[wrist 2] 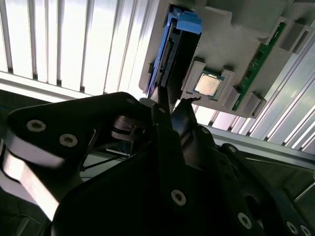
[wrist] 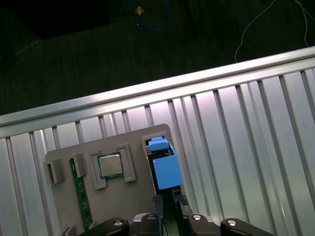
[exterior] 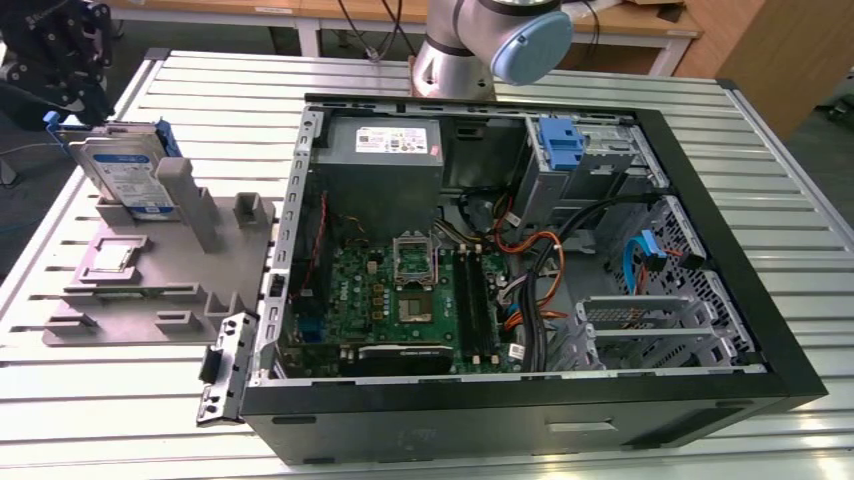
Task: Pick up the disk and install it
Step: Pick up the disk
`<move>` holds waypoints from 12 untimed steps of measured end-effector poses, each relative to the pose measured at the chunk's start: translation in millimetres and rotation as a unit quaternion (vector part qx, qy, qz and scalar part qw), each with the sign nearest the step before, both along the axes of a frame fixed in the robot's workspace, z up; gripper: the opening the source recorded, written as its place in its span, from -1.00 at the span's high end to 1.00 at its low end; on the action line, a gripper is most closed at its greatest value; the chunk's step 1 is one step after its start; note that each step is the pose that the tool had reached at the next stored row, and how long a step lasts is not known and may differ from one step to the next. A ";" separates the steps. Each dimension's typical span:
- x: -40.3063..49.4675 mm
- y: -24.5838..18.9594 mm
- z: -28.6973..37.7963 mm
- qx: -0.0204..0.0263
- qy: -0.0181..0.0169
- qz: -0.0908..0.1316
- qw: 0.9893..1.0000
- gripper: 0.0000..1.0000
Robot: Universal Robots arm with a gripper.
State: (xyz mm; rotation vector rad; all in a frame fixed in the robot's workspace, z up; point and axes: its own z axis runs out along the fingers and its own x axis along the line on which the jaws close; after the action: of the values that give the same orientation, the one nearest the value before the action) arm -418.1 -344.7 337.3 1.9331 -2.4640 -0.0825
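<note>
Upper left of the exterior view, gripper at the top edge of the disk — upright in a grey holder — clamped or spread, cannot tell.

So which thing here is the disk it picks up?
On the exterior view's left of the open computer case sits a grey holder. The disk stands upright in it, silver with blue edges; the small square chip beside it lies flat.

The robot's silver arm stands at the upper centre of the exterior view, a blue-capped joint beside it; its black gripper hangs in the upper left corner, pointing down; both wrist views show its bolt-studded black body.
</note>
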 end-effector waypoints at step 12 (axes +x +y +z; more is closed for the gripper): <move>0.0 0.2 -0.2 0.000 0.000 0.004 1.000 -0.18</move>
State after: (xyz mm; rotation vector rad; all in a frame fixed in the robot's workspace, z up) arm -418.0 -344.5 337.1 1.9417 -2.4571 -0.0825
